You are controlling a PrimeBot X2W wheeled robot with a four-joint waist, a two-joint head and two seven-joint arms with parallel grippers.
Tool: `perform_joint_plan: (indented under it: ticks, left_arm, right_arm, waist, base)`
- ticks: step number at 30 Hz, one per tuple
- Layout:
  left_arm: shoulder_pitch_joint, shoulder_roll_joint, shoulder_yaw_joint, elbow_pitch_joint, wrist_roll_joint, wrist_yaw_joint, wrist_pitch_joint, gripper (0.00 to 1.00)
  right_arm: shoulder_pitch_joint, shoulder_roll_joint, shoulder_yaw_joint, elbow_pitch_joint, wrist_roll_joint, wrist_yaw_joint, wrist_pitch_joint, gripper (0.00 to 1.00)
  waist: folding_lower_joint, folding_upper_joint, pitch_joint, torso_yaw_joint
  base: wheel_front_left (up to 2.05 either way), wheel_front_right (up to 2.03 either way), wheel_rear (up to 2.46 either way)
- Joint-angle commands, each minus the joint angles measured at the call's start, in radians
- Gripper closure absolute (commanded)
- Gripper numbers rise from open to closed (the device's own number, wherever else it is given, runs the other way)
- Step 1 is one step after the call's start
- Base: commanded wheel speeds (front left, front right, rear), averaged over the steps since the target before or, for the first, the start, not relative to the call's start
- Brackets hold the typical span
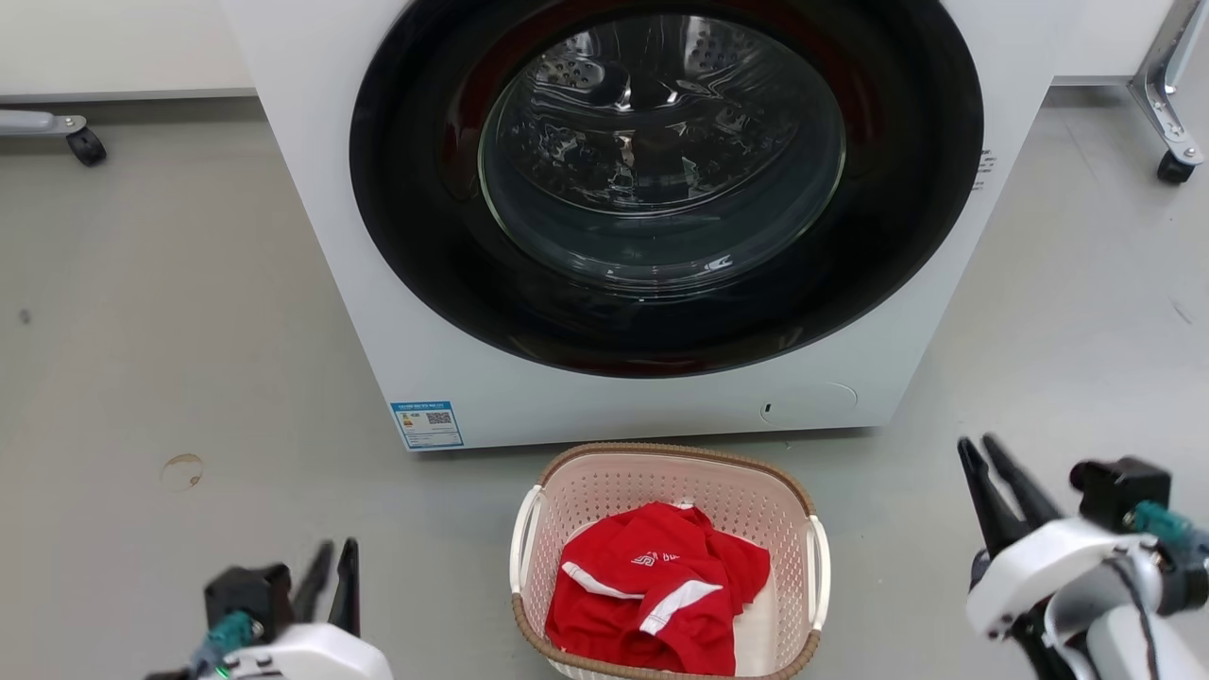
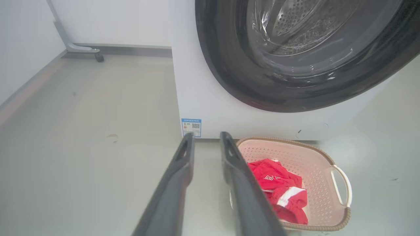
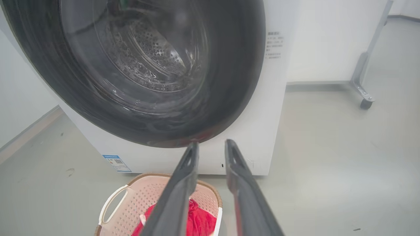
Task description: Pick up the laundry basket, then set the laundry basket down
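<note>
Pink-beige laundry basket [image 1: 661,486] on floor [image 1: 189,331] | red garment [image 1: 652,595] inside | both jaws parted

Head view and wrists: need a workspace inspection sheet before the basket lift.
Surface: grey floor, a round stain at left.
Job's things: laundry basket on the floor before the washing machine, untouched, both white handles free.
Clutter: red garment inside the basket.
Grippers: left gripper and right gripper flank the basket, apart from it, both open, holding nothing.
Cables: dark cable on the right wrist.
Surroundings: a castor leg far left, another far right.
</note>
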Motion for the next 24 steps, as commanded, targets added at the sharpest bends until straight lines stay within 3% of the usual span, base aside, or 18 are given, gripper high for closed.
perform_joint_plan:
  ticks: [1,9,14,24]
  left_arm:
    - [0.007,-0.009,-0.004,0.008,-0.001,-0.001,0.0,1.0]
    - [0.024,-0.05,0.02,0.028,-0.046,-0.029,0.007,1.0]
    - [0.022,-0.066,0.049,0.035,-0.081,-0.052,0.013,1.0]
    - [0.019,-0.1,0.113,0.054,-0.156,-0.105,0.027,1.0]
  right_arm:
    - [0.009,0.007,0.001,0.007,0.001,0.0,0.0,1.0]
    - [0.035,0.02,-0.01,0.015,0.064,0.0,0.011,1.0]
    - [0.035,0.018,-0.022,0.011,0.112,0.0,0.018,1.0]
    - [0.036,0.015,-0.048,0.0,0.217,0.0,0.036,1.0]
  waist:
    - [0.0,0.0,0.0,0.0]
    - [0.0022,0.0,-0.004,-0.001]
    - [0.0001,0.0,-0.004,-0.001]
    - [0.0,0.0,-0.007,-0.003]
  base:
    - [0.0,0.0,0.0]
    - [0.0,0.0,0.0]
    - [0.0,0.0,0.0]
    - [0.0,0.0,0.0]
